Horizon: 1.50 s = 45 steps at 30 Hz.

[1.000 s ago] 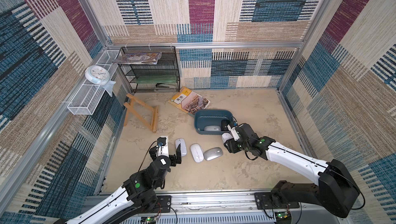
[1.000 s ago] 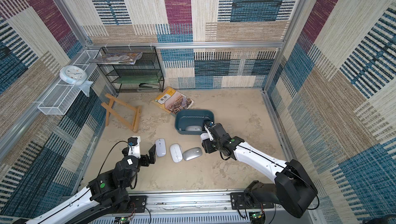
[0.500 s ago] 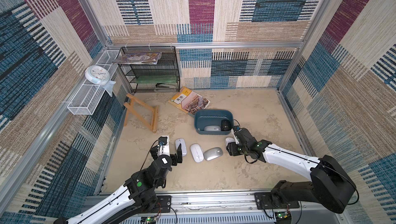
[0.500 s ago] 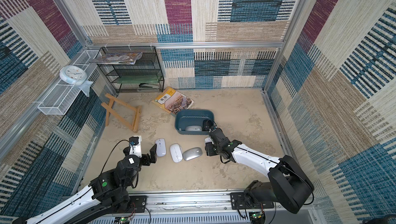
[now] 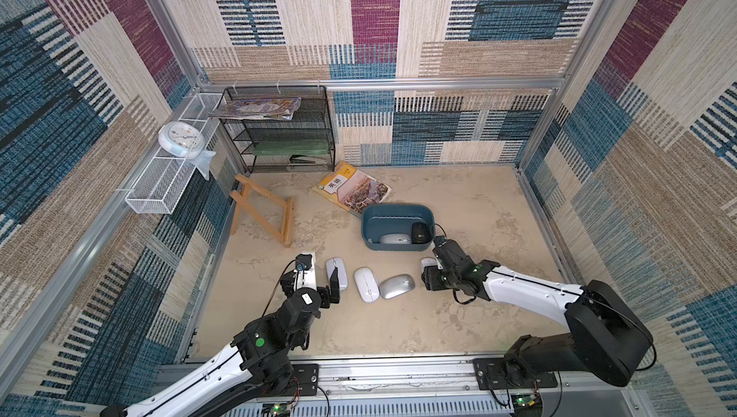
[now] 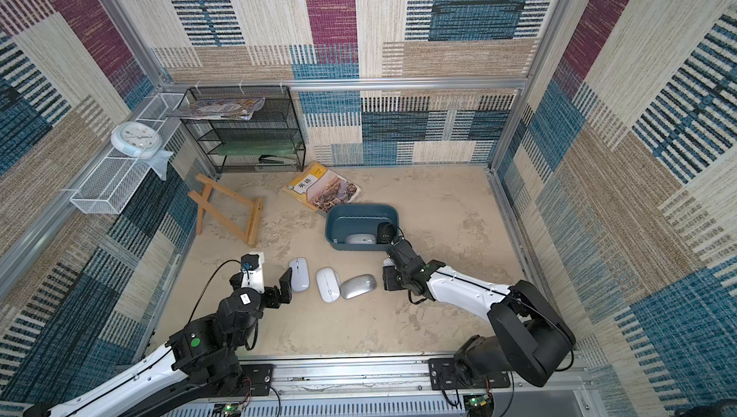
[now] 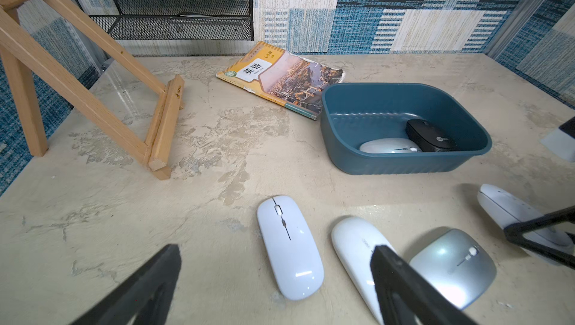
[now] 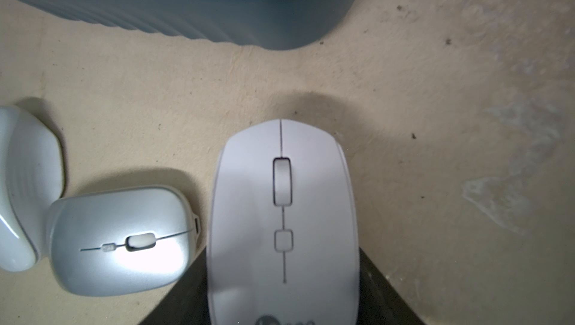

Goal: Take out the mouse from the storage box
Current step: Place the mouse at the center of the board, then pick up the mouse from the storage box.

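The teal storage box (image 5: 397, 211) stands mid-table in both top views, with a pale grey mouse (image 5: 395, 238) and a black mouse (image 5: 420, 232) lying in it. My right gripper (image 8: 281, 276) is shut on a white mouse (image 8: 283, 202) with a scroll wheel. It holds the mouse low over the table, just outside the box's near right corner and beside a silver mouse (image 8: 121, 239). In a top view only the white mouse's tip (image 5: 426, 263) shows. My left gripper (image 7: 277, 250) is open and empty, to the near left of a slim white mouse (image 7: 289, 245).
Three mice lie in a row on the table: white (image 5: 336, 273), white (image 5: 367, 284) and silver (image 5: 397, 286). A textbook (image 5: 351, 189) lies behind the box and a wooden easel (image 5: 263, 211) to the left. A black mesh rack (image 5: 279, 135) and a white wire basket (image 5: 159, 187) are at the back left.
My right gripper has carried the white mouse from the box's rim down and toward the near side, next to the silver mouse. The left arm has stayed still.
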{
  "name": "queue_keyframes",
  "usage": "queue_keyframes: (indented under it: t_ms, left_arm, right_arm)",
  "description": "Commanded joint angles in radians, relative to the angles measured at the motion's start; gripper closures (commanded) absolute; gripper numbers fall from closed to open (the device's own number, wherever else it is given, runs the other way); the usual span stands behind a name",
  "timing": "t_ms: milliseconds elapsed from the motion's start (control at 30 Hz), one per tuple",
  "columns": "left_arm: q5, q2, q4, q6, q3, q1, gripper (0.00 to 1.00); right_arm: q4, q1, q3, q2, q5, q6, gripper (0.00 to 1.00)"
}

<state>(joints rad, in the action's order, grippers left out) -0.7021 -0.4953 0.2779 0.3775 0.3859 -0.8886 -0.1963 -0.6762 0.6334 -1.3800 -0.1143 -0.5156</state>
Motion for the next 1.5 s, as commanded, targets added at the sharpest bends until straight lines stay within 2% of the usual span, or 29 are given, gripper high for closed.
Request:
queue_keyframes:
  t_ms: [0, 100, 400, 567, 700, 833, 1033, 1233, 1467]
  left_arm:
    - [-0.002, -0.002, -0.025, -0.008, 0.001, 0.002, 0.01]
    - [-0.001, -0.003, -0.024, -0.009, 0.001, 0.003, 0.01]
    - [0.011, -0.035, -0.05, -0.018, 0.001, 0.003, 0.01]
    - [0.027, -0.065, -0.082, -0.021, -0.006, 0.004, 0.01]
    - [0.097, -0.148, -0.108, -0.031, 0.033, 0.014, 0.01]
    - [0.136, -0.31, -0.037, -0.047, 0.169, 0.026, 0.01]
    - [0.335, -0.56, 0.032, -0.041, 0.413, 0.039, 0.01]
    - [0.441, -0.872, 0.179, -0.025, 0.73, 0.052, 0.01]
    - [0.594, -1.269, 0.412, 0.024, 1.154, 0.094, 0.03]
  right_arm:
    - [0.008, 0.0, 0.012, 0.001, -0.009, -0.007, 0.45]
    - [0.006, 0.0, 0.017, 0.0, -0.009, -0.003, 0.41]
    - [-0.016, 0.0, 0.04, -0.007, -0.006, 0.011, 0.21]
    - [-0.065, 0.0, 0.078, 0.038, -0.05, 0.03, 0.2]
    - [-0.112, 0.0, 0.119, 0.123, -0.141, 0.055, 0.19]
    - [-0.115, 0.001, 0.112, 0.236, -0.259, 0.05, 0.17]
    - [-0.065, 0.003, 0.03, 0.383, -0.353, 0.027, 0.16]
    - [-0.043, 0.006, -0.041, 0.485, -0.417, 0.022, 0.13]
    - [0.026, 0.009, -0.15, 0.555, -0.428, 0.025, 0.12]
